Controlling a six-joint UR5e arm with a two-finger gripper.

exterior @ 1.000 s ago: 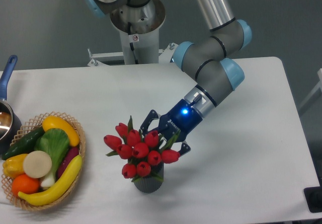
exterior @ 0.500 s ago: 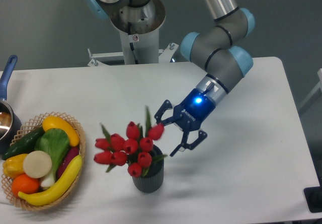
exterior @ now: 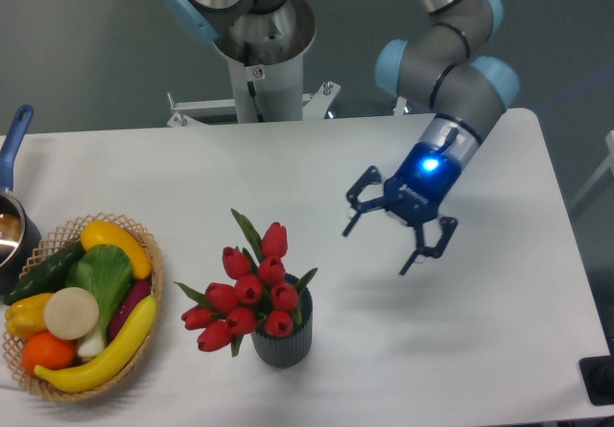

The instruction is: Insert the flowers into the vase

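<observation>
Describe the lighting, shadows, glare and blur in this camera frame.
Fixed camera view: soft, even light, only faint shadows on the white table beside the vase and basket. A blue light glows brightly on the open gripper. The flowers and the gripper fingers look sharp, with no motion blur; no strong glare.

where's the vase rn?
The vase stands near the table's front edge, centre-left in the camera view, holding the flowers, right of the vegetable basket; the open gripper hangs up-right, apart.
</observation>
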